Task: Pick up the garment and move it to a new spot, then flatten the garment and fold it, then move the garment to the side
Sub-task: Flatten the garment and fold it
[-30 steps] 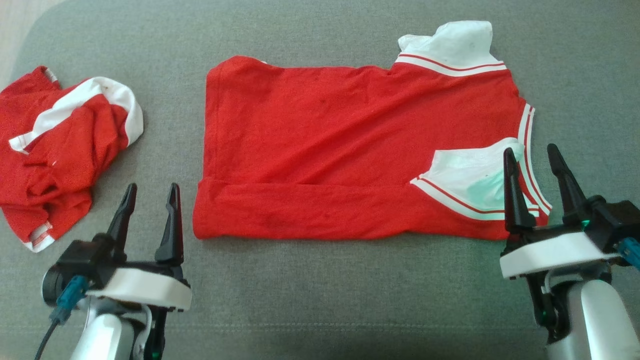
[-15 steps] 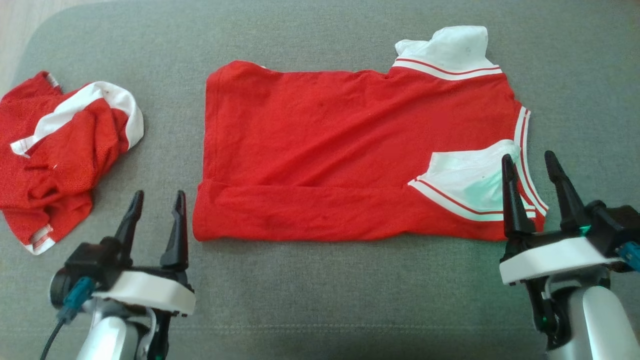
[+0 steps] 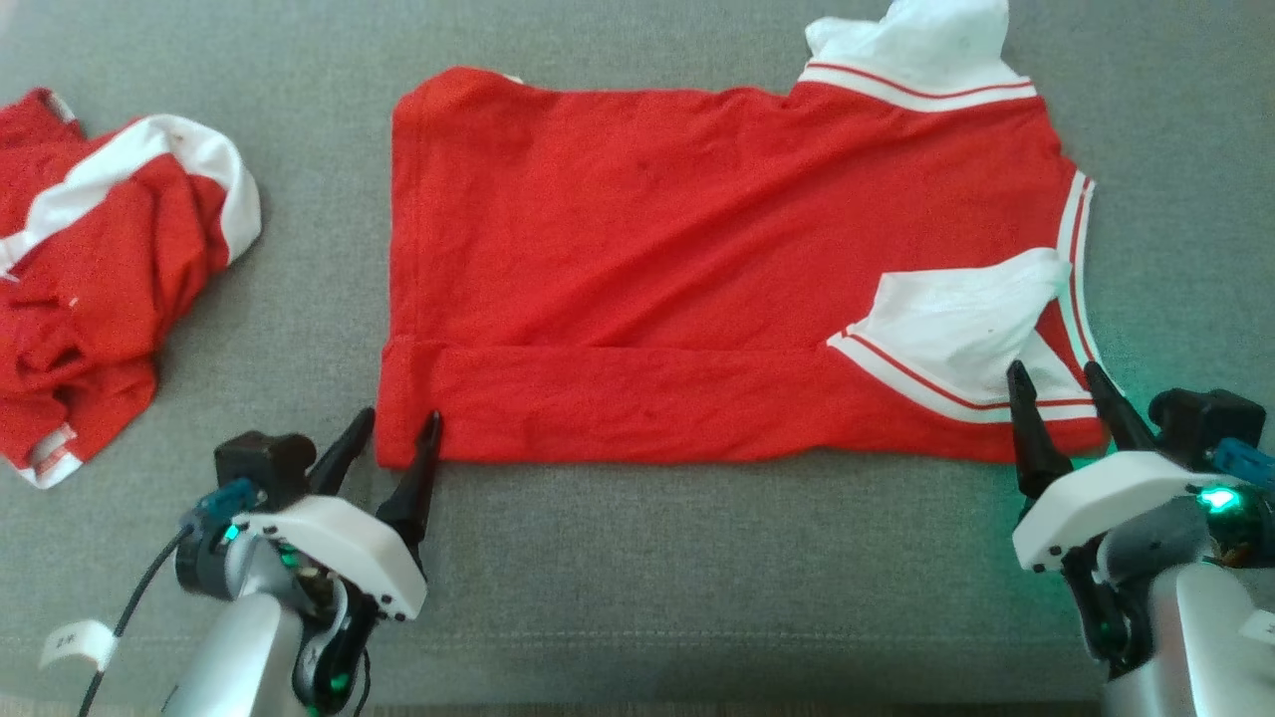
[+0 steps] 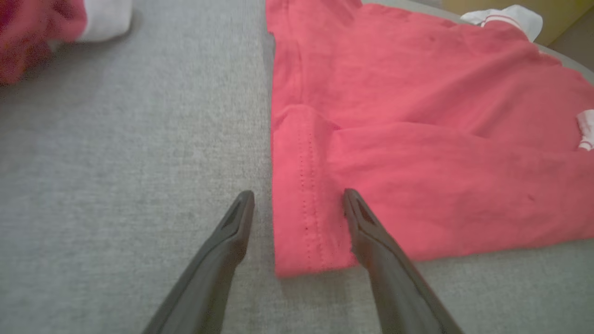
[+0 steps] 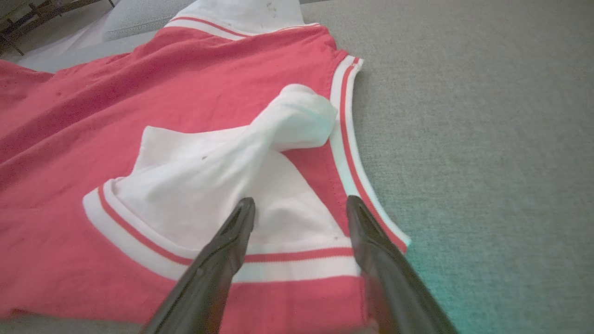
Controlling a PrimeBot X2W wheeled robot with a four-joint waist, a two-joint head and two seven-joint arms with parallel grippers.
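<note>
The garment (image 3: 657, 269), a red shirt with white striped sleeves and trim, lies spread flat on the grey cushion, its near long edge folded over in a band. My left gripper (image 3: 398, 423) stands open at the garment's near left corner, which lies between its fingertips (image 4: 297, 195); the corner hem (image 4: 301, 232) is not pinched. My right gripper (image 3: 1051, 373) is open over the near right corner, its fingers above the folded white sleeve (image 5: 222, 171) and striped trim (image 5: 352, 153). Neither holds cloth.
A second red and white garment (image 3: 90, 269) lies crumpled at the left edge of the grey cushion (image 3: 697, 578). Bare cushion runs along the front and to the right of the shirt. Floor and furniture show at the far edge in the right wrist view.
The head camera has tilted and the picture shifted. Both grippers have moved down to the shirt's near corners, the left one also rightward. Both stay open.
</note>
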